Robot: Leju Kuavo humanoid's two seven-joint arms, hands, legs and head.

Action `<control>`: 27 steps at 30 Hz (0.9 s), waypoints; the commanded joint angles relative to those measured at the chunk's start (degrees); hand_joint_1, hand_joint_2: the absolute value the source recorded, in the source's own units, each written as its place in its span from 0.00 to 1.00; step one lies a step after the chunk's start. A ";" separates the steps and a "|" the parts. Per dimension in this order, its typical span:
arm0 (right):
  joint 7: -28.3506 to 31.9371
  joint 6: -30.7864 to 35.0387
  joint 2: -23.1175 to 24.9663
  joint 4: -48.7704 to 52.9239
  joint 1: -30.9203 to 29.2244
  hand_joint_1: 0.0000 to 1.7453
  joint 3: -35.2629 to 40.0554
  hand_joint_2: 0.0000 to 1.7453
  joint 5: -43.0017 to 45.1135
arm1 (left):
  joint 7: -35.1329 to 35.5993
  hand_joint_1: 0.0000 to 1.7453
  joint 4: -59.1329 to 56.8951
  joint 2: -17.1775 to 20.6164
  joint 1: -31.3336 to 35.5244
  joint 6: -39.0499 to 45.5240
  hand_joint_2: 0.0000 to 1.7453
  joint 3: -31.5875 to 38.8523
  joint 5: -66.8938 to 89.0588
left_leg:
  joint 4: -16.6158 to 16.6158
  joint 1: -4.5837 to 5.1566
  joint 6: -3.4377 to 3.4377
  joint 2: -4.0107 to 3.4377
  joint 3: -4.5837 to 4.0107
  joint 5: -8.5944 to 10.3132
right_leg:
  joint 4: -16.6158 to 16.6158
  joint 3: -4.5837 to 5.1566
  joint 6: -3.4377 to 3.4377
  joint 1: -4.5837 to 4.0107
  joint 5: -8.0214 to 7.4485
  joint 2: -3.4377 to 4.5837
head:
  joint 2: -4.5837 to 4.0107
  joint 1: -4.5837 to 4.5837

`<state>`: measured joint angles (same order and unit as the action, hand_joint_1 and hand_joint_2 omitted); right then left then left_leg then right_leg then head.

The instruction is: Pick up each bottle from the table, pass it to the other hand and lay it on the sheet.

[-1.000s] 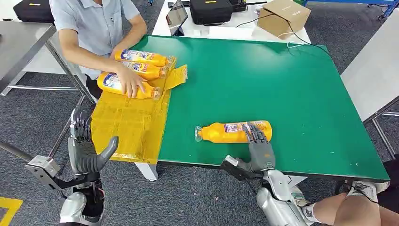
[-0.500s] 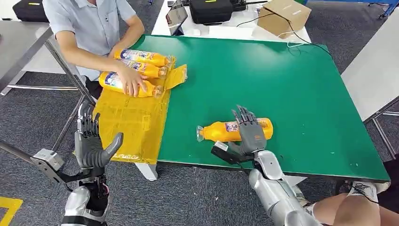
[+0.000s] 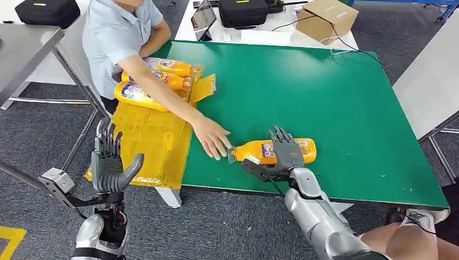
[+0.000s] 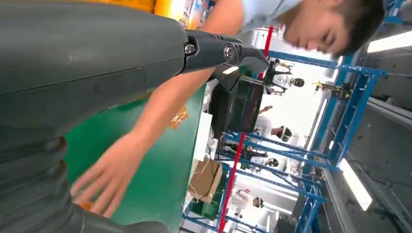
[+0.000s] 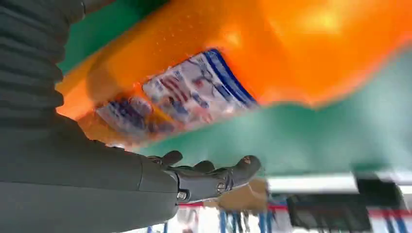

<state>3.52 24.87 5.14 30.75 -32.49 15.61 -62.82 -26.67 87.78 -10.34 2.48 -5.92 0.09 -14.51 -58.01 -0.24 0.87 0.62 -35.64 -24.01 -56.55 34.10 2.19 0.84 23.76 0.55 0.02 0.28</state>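
Orange plastic, lying on its side on the green table [image 3: 335, 92] in the lower middle of the frame: that is the bottle [image 3: 260, 151] I am working on, cap toward the left. My right hand [image 3: 286, 153] lies over its labelled middle, fingers draped across the top; I cannot tell whether they actually grip it. A person's hand [image 3: 212, 139] reaches in and touches the cap end. My left hand [image 3: 111, 163] hangs at lower left, off the table edge, fingers spread and holding nothing. The yellow sheet [image 3: 149, 138] sits left of centre, with three more bottles [image 3: 162, 78] at its upper end.
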 commanded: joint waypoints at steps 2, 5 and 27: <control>-0.90 -1.33 -1.55 -8.56 -4.59 0.00 1.32 1.00 -0.36 | 0.40 0.00 -3.56 0.50 1.50 -0.11 1.00 0.36 0.06 | 0.06 0.00 -0.05 -0.05 0.27 -0.09 | 0.05 -0.27 -0.09 -0.03 0.09 -0.05 | 0.00 0.00; -0.73 -3.42 -1.64 -7.81 -4.39 0.00 1.86 1.00 -0.59 | 0.71 0.00 -2.96 0.69 0.82 -0.18 1.00 0.60 0.21 | 0.07 0.00 -0.04 0.01 0.23 -0.05 | 0.05 -0.23 -0.08 -0.04 0.07 -0.10 | 0.00 0.00; -11.72 -17.11 -4.52 -7.62 -7.66 0.00 9.10 1.00 -9.38 | 1.93 0.00 0.39 -0.72 -2.05 -1.68 1.00 5.07 2.14 | 0.06 -0.01 -0.02 0.02 0.21 -0.02 | 0.06 -0.24 -0.06 -0.03 0.04 -0.08 | 0.00 0.00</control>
<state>-7.72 10.18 1.73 29.51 -38.11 21.55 -72.02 -24.48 90.40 -10.71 -0.57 -7.87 3.10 -13.03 -58.00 -0.24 0.87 0.62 -35.60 -24.01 -56.54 34.04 2.19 0.83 23.76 0.54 0.02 0.28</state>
